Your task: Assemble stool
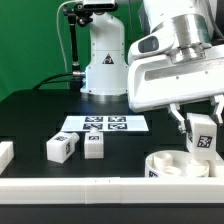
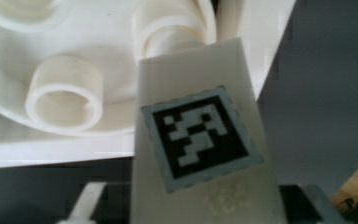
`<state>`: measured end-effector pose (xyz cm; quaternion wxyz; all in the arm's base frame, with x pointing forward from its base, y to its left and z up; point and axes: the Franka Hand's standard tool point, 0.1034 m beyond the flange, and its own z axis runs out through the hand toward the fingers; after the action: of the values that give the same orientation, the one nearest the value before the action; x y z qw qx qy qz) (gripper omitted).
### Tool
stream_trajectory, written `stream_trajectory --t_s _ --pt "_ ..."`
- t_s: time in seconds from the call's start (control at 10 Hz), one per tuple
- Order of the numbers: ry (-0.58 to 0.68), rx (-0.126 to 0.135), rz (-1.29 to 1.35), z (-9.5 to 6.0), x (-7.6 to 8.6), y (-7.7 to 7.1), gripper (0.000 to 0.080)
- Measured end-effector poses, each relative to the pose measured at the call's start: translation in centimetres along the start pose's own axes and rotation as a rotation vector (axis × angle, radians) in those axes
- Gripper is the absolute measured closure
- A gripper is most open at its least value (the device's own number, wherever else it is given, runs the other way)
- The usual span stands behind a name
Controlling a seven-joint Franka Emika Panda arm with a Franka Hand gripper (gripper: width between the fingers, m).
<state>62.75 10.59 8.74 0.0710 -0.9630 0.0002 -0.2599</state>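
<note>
The step in hand looks like fitting a leg to the stool's seat. The gripper is closed around one blocky white leg and holds it roughly upright, with its black-and-white tag facing the exterior camera. The leg stands over the round seat, which lies on the black table at the exterior view's lower right with its raised sockets facing up. In the wrist view the held leg fills the middle of the picture. Its tag is sharp, and the seat and one ring-shaped socket lie just beyond it. The leg's lower tip seems to have reached a socket. Two more legs lie loose on the table, well apart from the seat, toward the exterior view's left. The marker board lies flat behind them, and a long white border rail runs along the near edge. No leg appears to be fitted yet, so the task seems to be at an early stage. The next move probably calls for opening the gripper to let go of the leg. The leg may then need turning or pressing to seat it. A tilted entry could jam the leg or push the seat aside.
</note>
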Motion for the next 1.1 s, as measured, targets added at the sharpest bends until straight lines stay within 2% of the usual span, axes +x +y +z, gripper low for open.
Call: stream_trajectory --t_s 0.4,0.5,0.6,0.7,0.8,1.1 --pt "0.028 -0.008 -0.001 0.0 0.2 0.3 0.0471" --pt "0.023 -0.007 0.0 0.0 0.1 0.2 0.0418" --pt "-0.001 0.002 -0.001 -0.2 0.3 0.0 0.0418" --pt "-0.009 0.007 -0.003 -0.7 0.7 -0.2 0.0213" --pt "-0.01 0.008 -0.004 -1.0 0.9 -0.2 0.0169" --pt "-0.01 0.007 -0.003 -1.6 1.5 0.1 0.015"
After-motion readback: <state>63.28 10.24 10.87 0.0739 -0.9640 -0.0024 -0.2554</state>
